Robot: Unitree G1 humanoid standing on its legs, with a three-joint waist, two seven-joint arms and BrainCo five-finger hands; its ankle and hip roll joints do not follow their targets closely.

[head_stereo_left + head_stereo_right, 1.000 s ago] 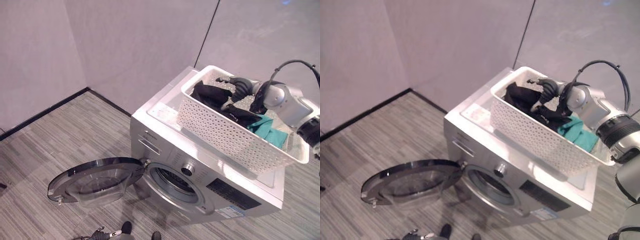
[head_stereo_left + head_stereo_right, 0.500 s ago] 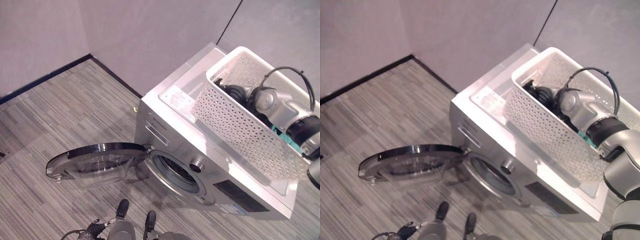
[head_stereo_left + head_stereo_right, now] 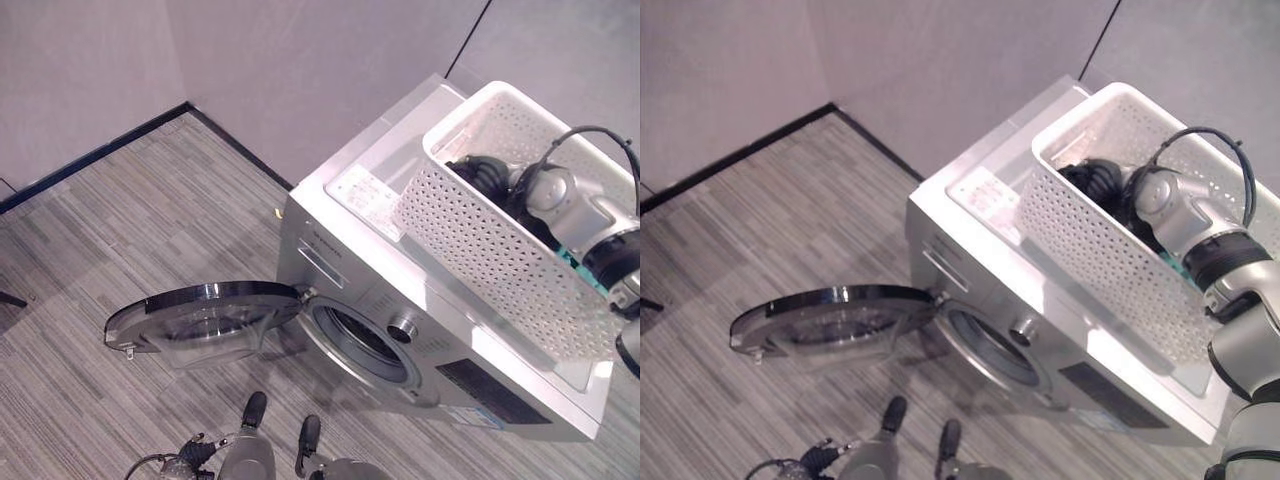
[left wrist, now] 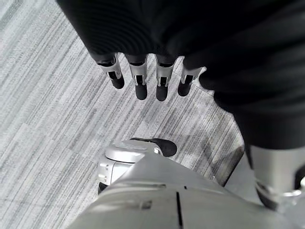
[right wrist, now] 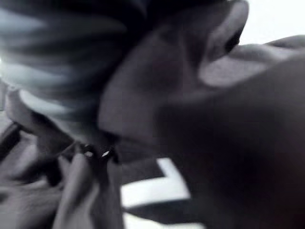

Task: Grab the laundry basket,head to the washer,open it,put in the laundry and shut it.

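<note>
A white perforated laundry basket [image 3: 480, 240] stands on top of the silver washer [image 3: 330, 260]. Dark clothes [image 3: 1088, 182] and a bit of teal cloth [image 3: 572, 260] lie inside it. My right hand [image 3: 492, 174] reaches down into the basket among the dark clothes, its fingers hidden by the basket wall and cloth. In the right wrist view dark cloth [image 5: 214, 143] presses close against the hand. The washer's round door [image 3: 200, 315] is swung wide open to the left, leaving the drum opening [image 3: 362, 342] uncovered. My left hand [image 4: 140, 76] hangs over the floor, fingers straight and holding nothing.
The washer stands against grey walls in a corner, with a dark skirting [image 3: 90, 158] along the left wall. Striped grey floor [image 3: 120, 240] spreads out left of and in front of the washer. The open door juts low over the floor in front.
The camera has swung, shifting the whole picture. My right hand, above the dark clothes a second ago, has sunk lower into the basket among them.
</note>
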